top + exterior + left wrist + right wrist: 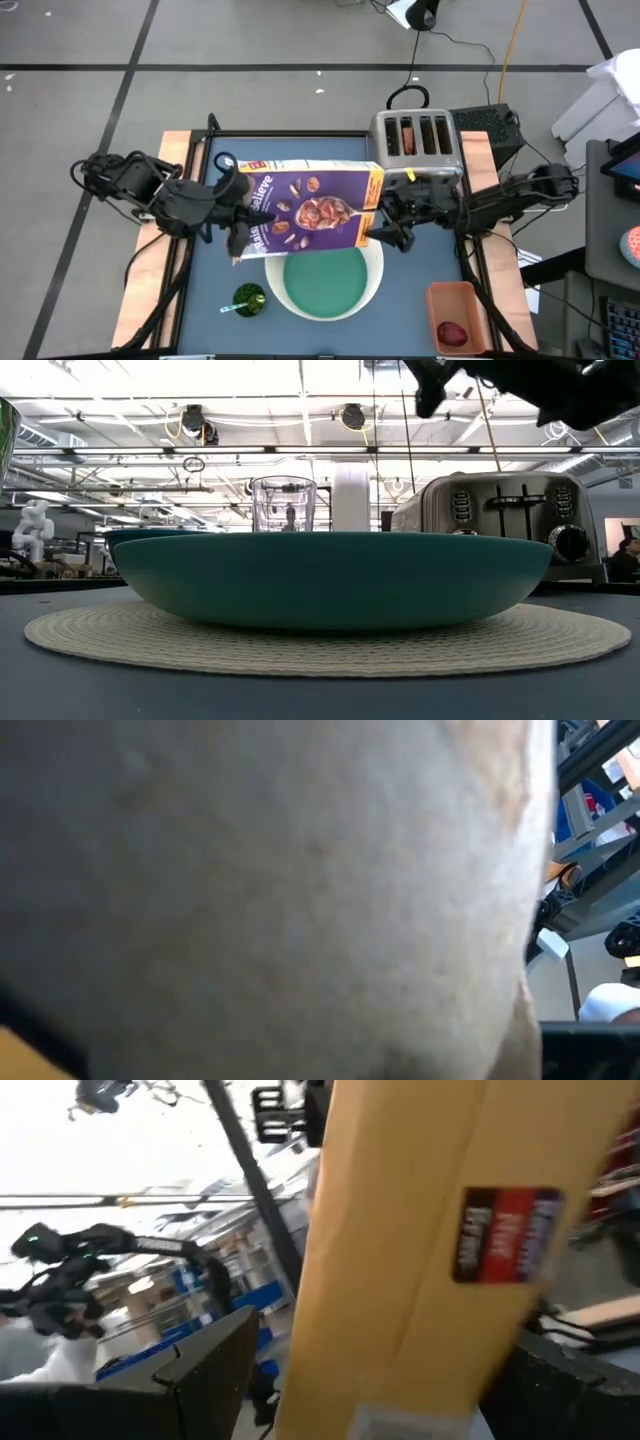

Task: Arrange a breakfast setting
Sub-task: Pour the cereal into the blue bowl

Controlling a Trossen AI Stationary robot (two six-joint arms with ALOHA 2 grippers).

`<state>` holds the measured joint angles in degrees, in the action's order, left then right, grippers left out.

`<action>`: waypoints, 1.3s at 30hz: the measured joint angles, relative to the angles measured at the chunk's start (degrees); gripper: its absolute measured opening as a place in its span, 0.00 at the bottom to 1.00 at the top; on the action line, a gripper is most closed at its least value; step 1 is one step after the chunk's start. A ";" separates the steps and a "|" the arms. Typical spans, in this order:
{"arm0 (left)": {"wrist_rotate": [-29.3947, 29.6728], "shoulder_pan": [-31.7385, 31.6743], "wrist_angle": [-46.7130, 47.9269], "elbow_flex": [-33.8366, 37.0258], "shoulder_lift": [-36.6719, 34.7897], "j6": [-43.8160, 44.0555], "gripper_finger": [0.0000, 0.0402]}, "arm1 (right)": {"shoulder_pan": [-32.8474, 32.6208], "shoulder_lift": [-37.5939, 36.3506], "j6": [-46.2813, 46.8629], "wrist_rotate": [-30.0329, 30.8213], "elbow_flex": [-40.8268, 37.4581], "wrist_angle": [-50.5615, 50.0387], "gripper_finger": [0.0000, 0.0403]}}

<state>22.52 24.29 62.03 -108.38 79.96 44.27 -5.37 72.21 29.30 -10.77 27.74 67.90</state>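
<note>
Aloft, purple cereal box (305, 207) tilted above the teal plate (322, 281) at mid-table, pinched shut at one end by the left gripper (237, 203), bracketed wide at the other by the right gripper (385, 221). Best brought level, lowered toward the table's rear edge beside the toaster (418, 138), clear of the plate.
</note>
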 joint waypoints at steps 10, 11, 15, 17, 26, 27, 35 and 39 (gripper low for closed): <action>1.99 0.00 -0.22 0.00 0.00 -5.36 0.01 | 0.00 4.62 -1.58 0.01 4.88 0.07 0.79; 2.66 0.00 -0.25 0.00 0.00 -5.91 0.01 | 0.02 4.85 -1.66 0.01 4.88 -0.03 0.78; 4.16 0.00 -0.49 0.00 0.00 -8.03 0.01 | 0.04 5.63 -1.68 0.05 4.88 -0.09 0.73; 4.16 0.00 -0.99 0.00 0.00 -9.09 0.01 | 0.04 5.62 -1.70 0.05 4.88 -0.33 0.68; 5.05 -0.02 -2.39 0.00 0.00 -9.74 0.05 | 0.04 5.61 -3.23 0.27 4.88 0.47 0.46; 5.03 -0.02 -2.39 0.00 0.00 -9.72 0.05 | 0.04 5.61 -3.23 0.27 4.88 0.49 0.46; 4.93 -0.02 -2.35 0.00 0.00 -9.31 0.06 | 0.04 5.61 -3.66 0.22 4.88 0.63 0.47; 4.70 -0.05 -2.30 0.00 0.00 -9.33 0.06 | 0.04 5.61 -4.74 0.20 4.88 0.67 0.46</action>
<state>27.22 24.24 59.73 -108.38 79.96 34.94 -5.32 77.82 24.56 -10.57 32.62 68.58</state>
